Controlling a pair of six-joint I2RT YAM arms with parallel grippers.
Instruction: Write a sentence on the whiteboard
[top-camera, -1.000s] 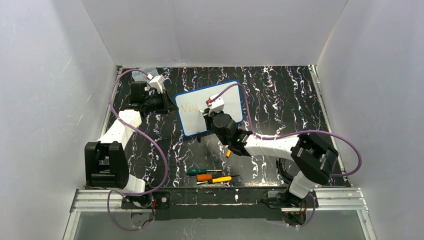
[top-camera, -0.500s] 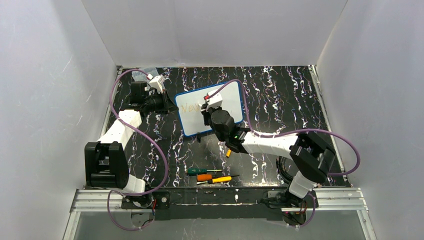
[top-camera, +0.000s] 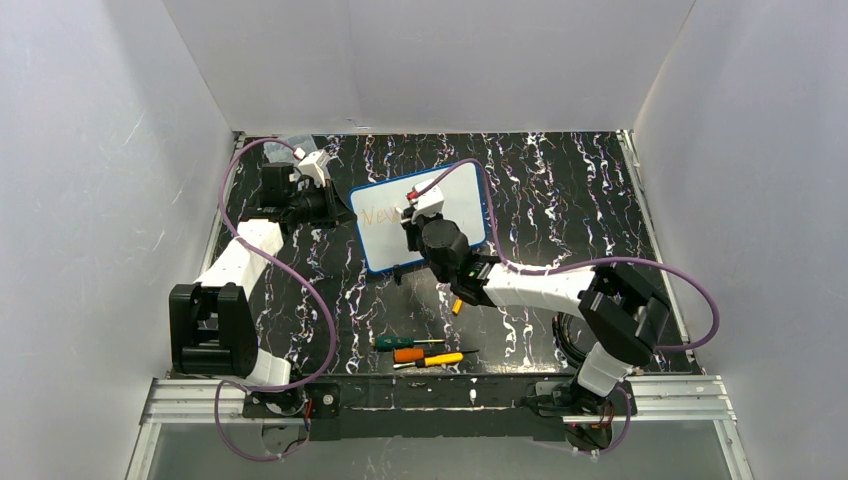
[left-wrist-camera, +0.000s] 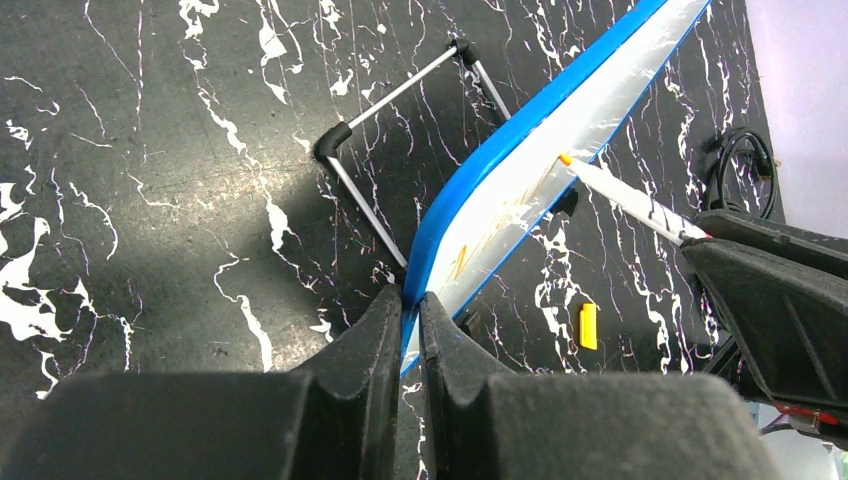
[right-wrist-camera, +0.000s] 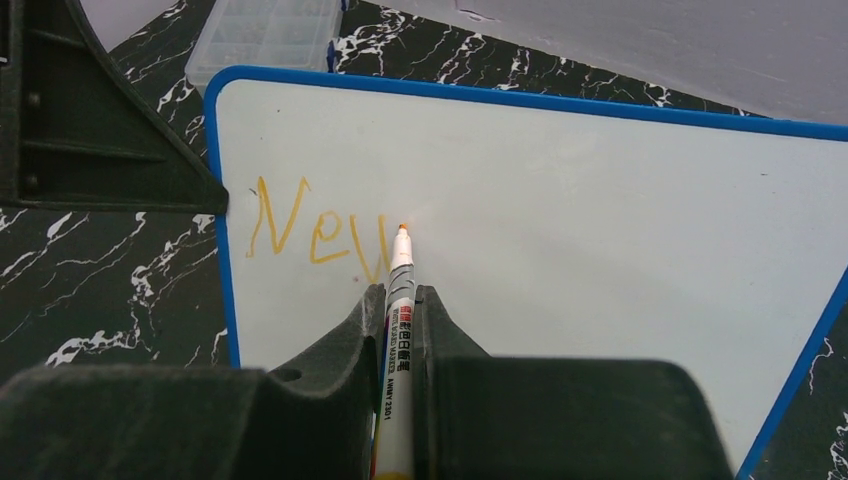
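The whiteboard (top-camera: 455, 200), white with a blue frame, stands tilted on its wire feet at the table's back middle. My left gripper (top-camera: 340, 213) is shut on its left frame edge; the left wrist view shows the fingertips (left-wrist-camera: 412, 297) pinching the blue rim (left-wrist-camera: 480, 175). My right gripper (right-wrist-camera: 400, 290) is shut on a white marker (right-wrist-camera: 400, 262) with an orange tip. The tip sits at the board face (right-wrist-camera: 600, 230), just right of the orange letters "Nev" (right-wrist-camera: 300, 230). The marker also shows in the left wrist view (left-wrist-camera: 625, 195).
A clear compartment box (right-wrist-camera: 265, 35) lies behind the board's left corner. An orange marker cap (top-camera: 456, 306) lies on the table in front of the board. Three screwdrivers (top-camera: 410, 343) (top-camera: 428, 358) lie near the front edge. A black cable (top-camera: 565, 335) coils by the right arm's base.
My right gripper has moved a little left and toward the board with the marker. The left gripper and the board have not moved.
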